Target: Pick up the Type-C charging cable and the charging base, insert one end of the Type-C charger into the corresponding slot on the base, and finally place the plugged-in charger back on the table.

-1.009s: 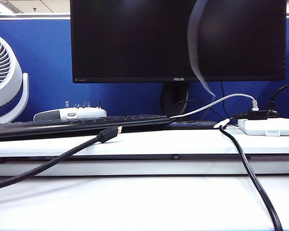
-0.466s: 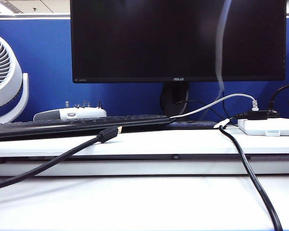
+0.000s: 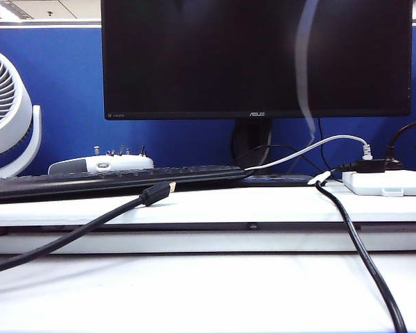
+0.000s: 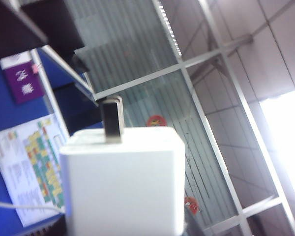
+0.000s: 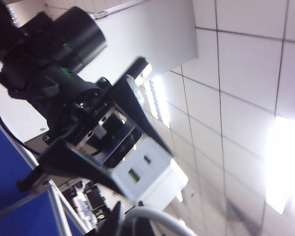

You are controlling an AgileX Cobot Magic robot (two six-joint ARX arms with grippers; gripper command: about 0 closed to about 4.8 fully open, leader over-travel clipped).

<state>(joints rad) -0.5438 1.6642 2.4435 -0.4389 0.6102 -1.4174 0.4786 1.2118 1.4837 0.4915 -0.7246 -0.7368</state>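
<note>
Both grippers are raised out of the exterior view. The right wrist view shows my left gripper point(image 5: 155, 177) around the white charging base point(image 5: 137, 172), whose port face looks toward the camera. In the left wrist view the base point(image 4: 123, 182) fills the lower part, with a metal pin point(image 4: 112, 120) on top. My right gripper point(image 5: 132, 223) is shut on the thin white Type-C charging cable point(image 5: 157, 216), just under the base; whether its plug sits in a port is hidden. In the exterior view the cable point(image 3: 305, 62) hangs as a blurred streak before the monitor, above the table point(image 3: 194, 291).
On the raised ledge stand a black monitor point(image 3: 256, 55), a keyboard point(image 3: 111, 179) and a white power strip point(image 3: 386, 182). A black cable with a gold-tipped plug point(image 3: 156, 193) crosses left; another black cable point(image 3: 360, 257) runs down right. A white fan point(image 3: 7, 111) stands far left.
The cable's hanging streak swung right across the monitor, then part of the way back left. Nothing on the desk has moved.
</note>
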